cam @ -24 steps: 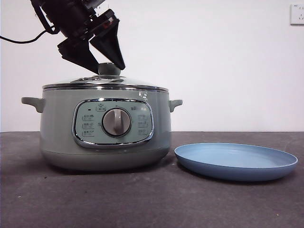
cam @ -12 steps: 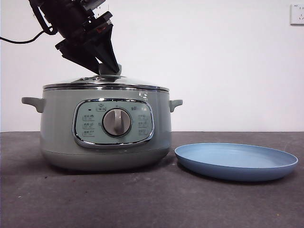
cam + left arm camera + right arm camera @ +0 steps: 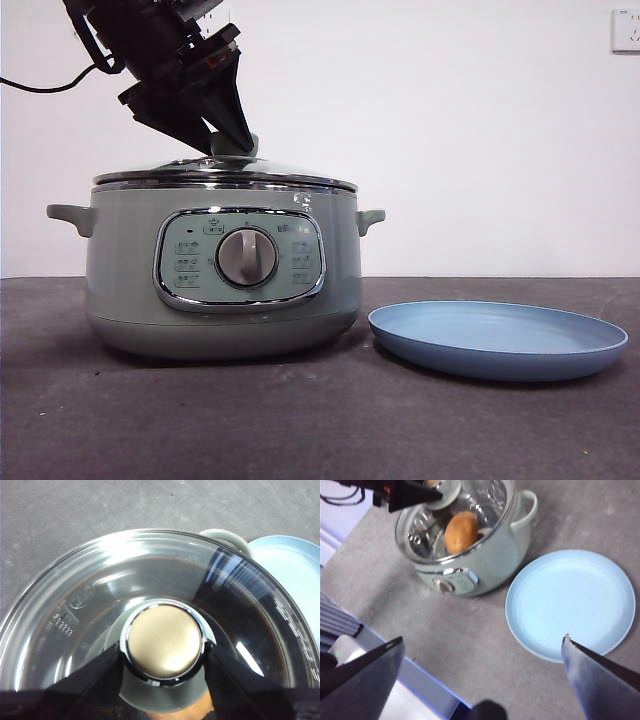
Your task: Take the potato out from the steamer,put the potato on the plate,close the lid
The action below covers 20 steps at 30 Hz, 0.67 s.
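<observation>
A dark grey tabletop (image 3: 320,420) runs back to a plain white wall (image 3: 480,130). The left end effector (image 3: 162,655) is clenched on the knob (image 3: 164,647) of the lid (image 3: 225,176), one jaw pressed to each side. Directly beneath it sits the steamer (image 3: 220,270), the potato (image 3: 461,531) visible inside through the glass. The right end effector (image 3: 482,645) hangs high with its jaws spread wide, gripping nothing; the plate (image 3: 570,602) lies below it, just beside the steamer.

The left gripper (image 3: 233,140) now clamps the lid's knob (image 3: 235,146), its jaws no longer spread, and the lid (image 3: 225,178) still sits on the steamer.
</observation>
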Motion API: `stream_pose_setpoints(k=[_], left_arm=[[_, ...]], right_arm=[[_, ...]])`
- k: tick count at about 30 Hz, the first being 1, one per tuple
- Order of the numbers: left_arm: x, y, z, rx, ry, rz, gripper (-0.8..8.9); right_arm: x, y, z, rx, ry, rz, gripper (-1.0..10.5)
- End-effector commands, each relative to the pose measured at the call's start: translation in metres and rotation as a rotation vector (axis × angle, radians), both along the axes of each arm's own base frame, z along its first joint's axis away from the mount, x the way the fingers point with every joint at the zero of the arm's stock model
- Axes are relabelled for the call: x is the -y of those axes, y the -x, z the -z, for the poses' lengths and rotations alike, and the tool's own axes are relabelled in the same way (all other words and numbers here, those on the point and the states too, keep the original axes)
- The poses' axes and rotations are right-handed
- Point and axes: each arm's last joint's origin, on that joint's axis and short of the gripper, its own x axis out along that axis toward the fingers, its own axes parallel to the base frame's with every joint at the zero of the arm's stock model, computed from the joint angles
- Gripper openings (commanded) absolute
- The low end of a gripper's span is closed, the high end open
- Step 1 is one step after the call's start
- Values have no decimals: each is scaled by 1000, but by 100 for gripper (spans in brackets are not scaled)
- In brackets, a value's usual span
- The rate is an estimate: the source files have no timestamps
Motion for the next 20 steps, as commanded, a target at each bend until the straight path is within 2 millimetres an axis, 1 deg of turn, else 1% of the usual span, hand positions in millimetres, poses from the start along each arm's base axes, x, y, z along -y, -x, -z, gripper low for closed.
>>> stream_pose_setpoints(k=[1,6,10,13,16,20], left_arm=[[0,4,-16,71,50,11,-13],[-5,15,-33,124,70,3,-13],[-18,30,-55,172,104,-27,-12],[-30,48,-75,221,121,-49,-12],[-45,70,-93,268,117,-97,-12],[-65,105,-113,307,101,-163,-12]], right_arm=[[0,-2,-3,17,-16,12,658],[-1,-8,-3,22,-35,28,658],[-4,-18,-1,-1,-51,30,658],[-10,-29,1,-14,-65,11,658],[-22,-42,2,-11,-86,-23,657],[-47,-63,7,-19,-119,-83,657]])
